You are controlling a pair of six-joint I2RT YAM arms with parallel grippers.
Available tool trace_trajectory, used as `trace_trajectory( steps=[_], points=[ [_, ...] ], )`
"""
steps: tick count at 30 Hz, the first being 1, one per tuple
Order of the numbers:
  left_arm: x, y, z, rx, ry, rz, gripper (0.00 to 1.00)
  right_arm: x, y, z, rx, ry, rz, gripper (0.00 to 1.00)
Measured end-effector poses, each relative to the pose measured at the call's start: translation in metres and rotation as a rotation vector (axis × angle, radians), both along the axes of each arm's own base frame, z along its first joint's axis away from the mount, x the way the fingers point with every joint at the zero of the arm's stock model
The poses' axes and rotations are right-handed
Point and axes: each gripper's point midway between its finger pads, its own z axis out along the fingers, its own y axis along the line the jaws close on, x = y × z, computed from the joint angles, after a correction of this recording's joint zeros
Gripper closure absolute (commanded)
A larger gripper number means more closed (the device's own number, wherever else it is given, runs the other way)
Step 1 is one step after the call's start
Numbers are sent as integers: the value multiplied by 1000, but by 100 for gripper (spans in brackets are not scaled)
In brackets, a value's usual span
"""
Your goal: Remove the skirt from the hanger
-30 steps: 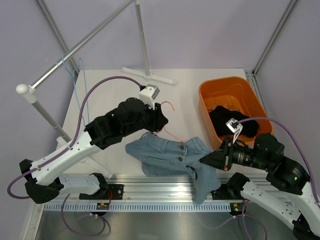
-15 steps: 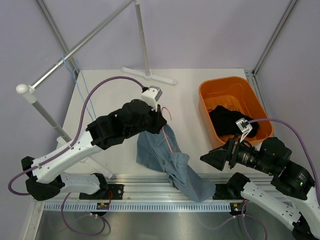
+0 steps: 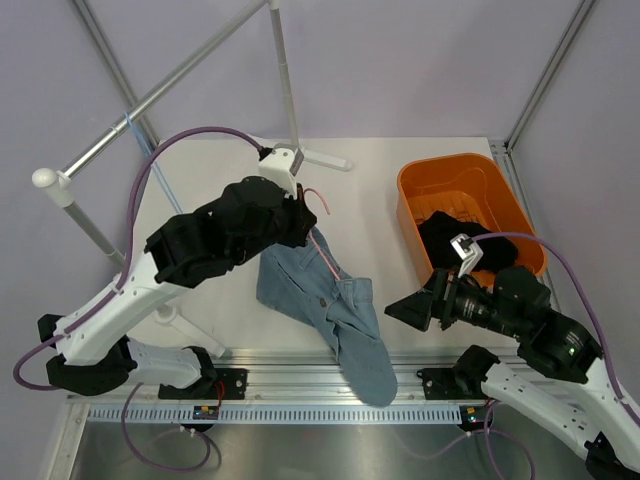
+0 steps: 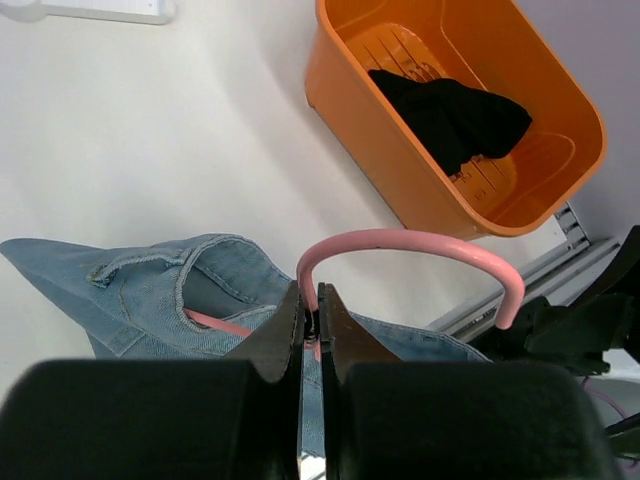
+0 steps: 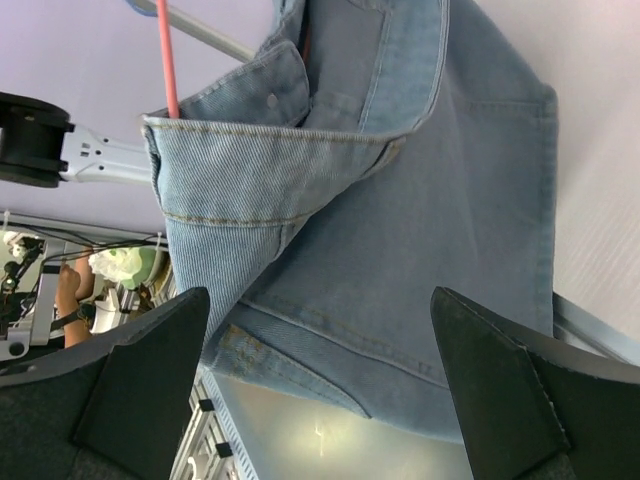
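The denim skirt hangs on a pink hanger and trails down over the table's front rail. My left gripper is shut on the hanger's neck, just below the hook; in the left wrist view the jaws pinch the pink wire with the skirt's waistband behind them. My right gripper stands open to the right of the skirt's lower part. In the right wrist view the skirt fills the space beyond the wide-apart fingers, and nothing sits between them.
An orange bin holding a black garment stands at the back right. A clothes rack's rail, upright and base foot occupy the back left and centre. A white ball-topped pole stands at the left.
The right gripper let go of the skirt and opened. The left gripper raised the hanger up and back.
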Motion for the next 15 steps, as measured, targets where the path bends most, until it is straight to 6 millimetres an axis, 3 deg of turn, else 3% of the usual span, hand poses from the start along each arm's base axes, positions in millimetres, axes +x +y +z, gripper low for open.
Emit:
trace_trajectory(
  steps=[5,11,15],
  points=[
    [15,0,4,51,-14,69,100,11,8,4,-35,21,-12,1],
    [28,0,2,112,-29,115,100,27,5,42,-54,-61,-60,1],
    [29,1,2,126,-38,119,100,55,8,44,-132,-113,-127,1]
  ],
)
